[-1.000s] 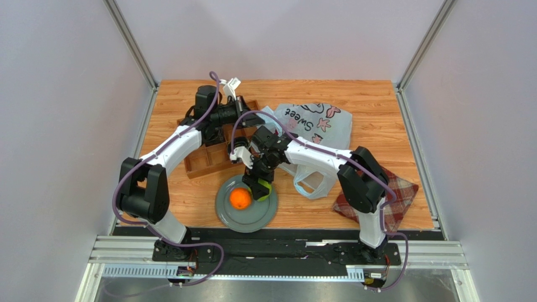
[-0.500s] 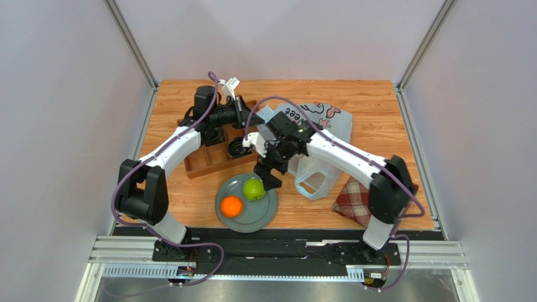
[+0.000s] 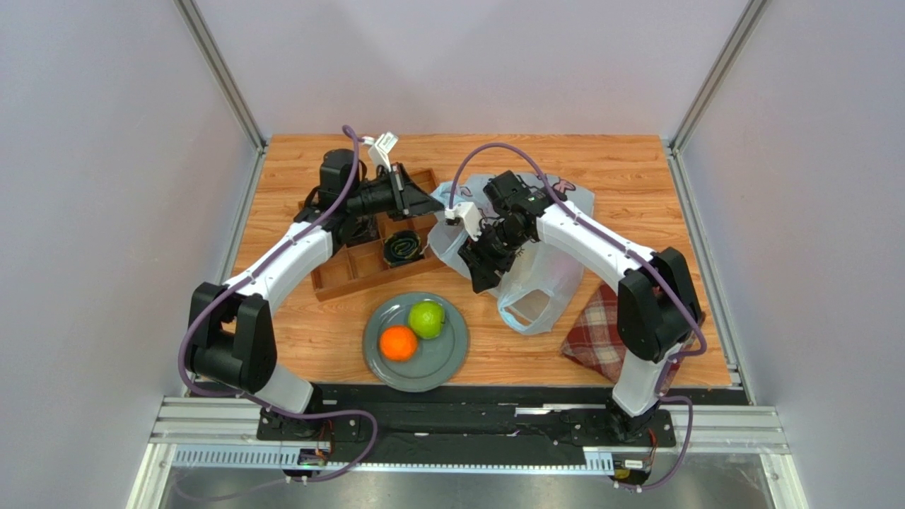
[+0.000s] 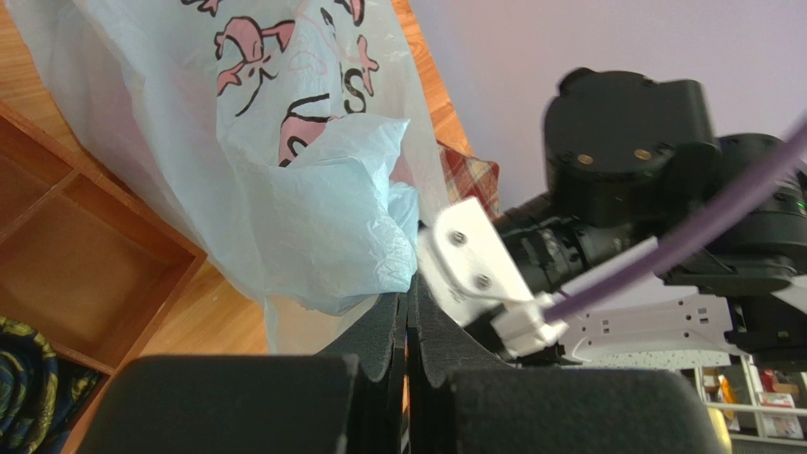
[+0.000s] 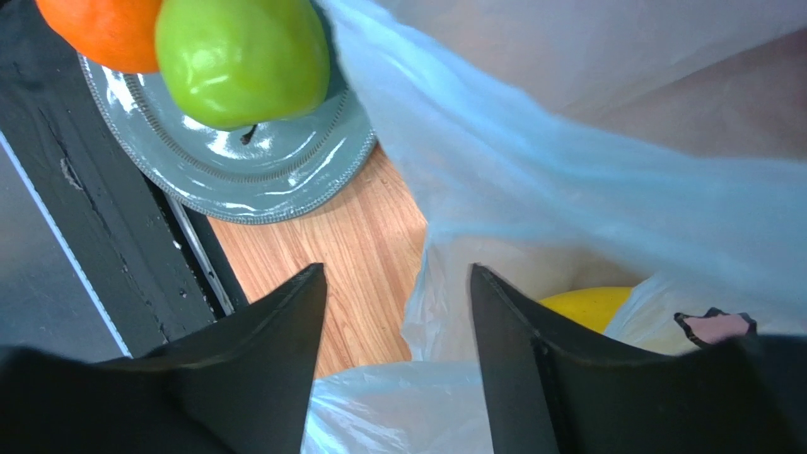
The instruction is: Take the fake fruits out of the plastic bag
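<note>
Wooden tabletop (image 3: 637, 180) bears a grey plate (image 3: 454, 355) with an orange (image 3: 398, 344) and green apple (image 3: 427, 318), while the left gripper (image 4: 409, 303) pinches the edge of the pale-blue bag (image 3: 547, 281) and the right gripper (image 5: 396, 274) gapes empty at its mouth.

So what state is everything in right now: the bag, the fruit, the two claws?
plastic bag: mouth held up, open
orange: out, on the grey plate
green apple: out, on the plate, beside the orange
yellow fruit: inside the bag
left gripper: shut on the bag's edge
right gripper: open, empty, at the bag's mouth
</note>
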### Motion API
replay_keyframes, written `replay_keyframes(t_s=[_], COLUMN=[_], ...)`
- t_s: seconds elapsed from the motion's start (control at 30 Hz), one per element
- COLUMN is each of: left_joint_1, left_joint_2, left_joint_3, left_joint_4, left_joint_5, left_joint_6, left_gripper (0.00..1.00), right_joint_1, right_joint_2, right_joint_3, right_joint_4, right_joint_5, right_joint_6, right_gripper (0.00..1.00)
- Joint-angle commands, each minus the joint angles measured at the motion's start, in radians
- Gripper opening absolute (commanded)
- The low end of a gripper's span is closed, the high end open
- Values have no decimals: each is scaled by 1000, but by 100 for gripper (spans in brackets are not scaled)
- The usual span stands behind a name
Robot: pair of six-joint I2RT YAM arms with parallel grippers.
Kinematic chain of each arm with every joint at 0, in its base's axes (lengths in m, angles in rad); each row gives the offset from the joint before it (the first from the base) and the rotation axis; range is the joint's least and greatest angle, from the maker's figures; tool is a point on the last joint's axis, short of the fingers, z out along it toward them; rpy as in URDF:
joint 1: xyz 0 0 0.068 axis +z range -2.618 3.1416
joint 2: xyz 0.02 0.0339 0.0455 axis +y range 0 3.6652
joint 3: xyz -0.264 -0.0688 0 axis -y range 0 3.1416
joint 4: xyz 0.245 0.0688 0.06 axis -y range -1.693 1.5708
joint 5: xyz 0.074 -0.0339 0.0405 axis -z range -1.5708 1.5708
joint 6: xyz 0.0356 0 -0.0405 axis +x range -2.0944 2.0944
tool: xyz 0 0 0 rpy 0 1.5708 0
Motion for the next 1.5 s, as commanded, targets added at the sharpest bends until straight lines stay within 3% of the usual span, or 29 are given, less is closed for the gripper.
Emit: replay_keyframes(t_s=[0.0,0.1,0.13,0.2,0.47,0.7,1.03,1.07,1.2,1.3,1.47], left_joint_1=[0,0,0,0,0,0,-2,-2,-5,-12,-16], left_joint_2=[-66,-79,-82,-86,-82,-94,-96,-93,-79,-70,-70], left_joint_3=[-25,-41,-48,-52,-43,-37,-58,-58,-51,-37,-31], left_joint_4=[43,35,33,27,18,23,50,53,70,67,61], left_joint_5=[7,9,7,7,18,32,27,27,35,39,35], left_joint_6=[-6,5,8,10,17,19,3,2,-20,-20,-15], left_gripper=[0,0,0,0,0,0,0,0,0,0,0], right_joint_1=[-47,-68,-74,-78,-97,-97,-166,-173,-186,-186,-186], right_joint_2=[45,65,69,72,-5,1,-46,-51,-66,-62,-63], right_joint_3=[44,60,57,52,-3,-123,-146,-156,-213,-223,-170], right_joint_4=[37,36,34,36,10,119,183,186,206,226,225], right_joint_5=[-56,-74,-77,-82,-128,134,400,413,450,463,593], right_joint_6=[37,49,49,45,83,94,140,143,155,164,158], right_gripper=[55,46,37,33,48,39,38,39,63,75,75])
